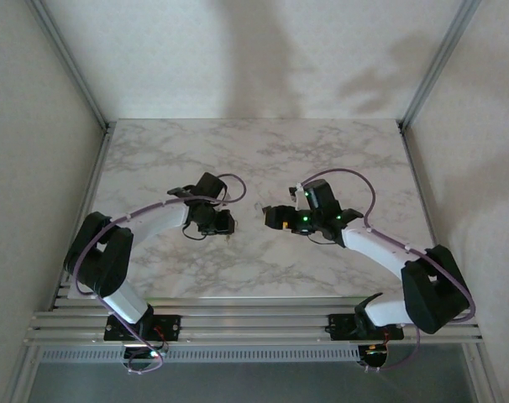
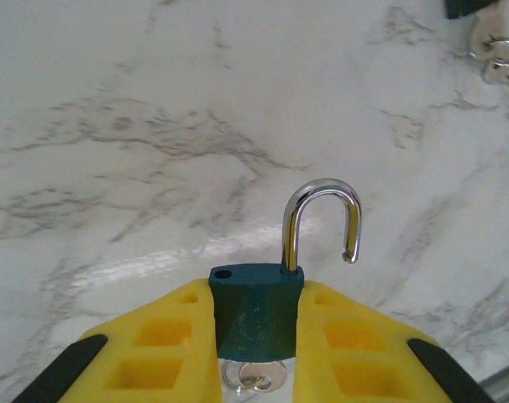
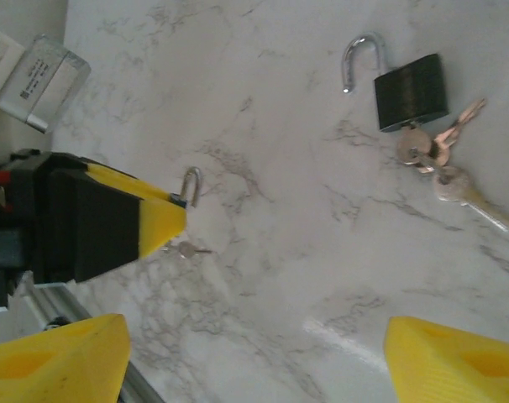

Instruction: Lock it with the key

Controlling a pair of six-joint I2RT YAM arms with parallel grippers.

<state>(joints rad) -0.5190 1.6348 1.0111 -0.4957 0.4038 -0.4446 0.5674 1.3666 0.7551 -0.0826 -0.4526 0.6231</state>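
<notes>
Marble table (image 1: 263,159), two arms reaching in toward its middle, tips facing each other, near but apart.

Left gripper (image 1: 225,223): clenched on the body of a dark teal padlock (image 2: 256,315), one yellow finger (image 2: 162,344) pressing each narrow side. The padlock lies roughly flat in the grasp. Shackle (image 2: 322,195) is swung open, free end out of its hole. A small key (image 2: 256,378) hangs from the bottom end, apparently seated in the keyhole.

Right gripper (image 3: 256,336): released, fingers wide apart, nothing between them, pointed toward the held padlock.

A second black padlock (image 3: 410,91) lies flat on the table off to the side, shackle also open, with a bunch of keys (image 3: 443,155) at its base. It looks like a spare, not part of this step.

Step in hand, as judged: bring the right gripper to the held padlock. To do it well, the left should keep its clamp firm and square. The right should approach along the padlock's axis, pinch the key's flat head only, and avoid nudging the body. The shackle's free end needs lining up over its hole before pressing.
</notes>
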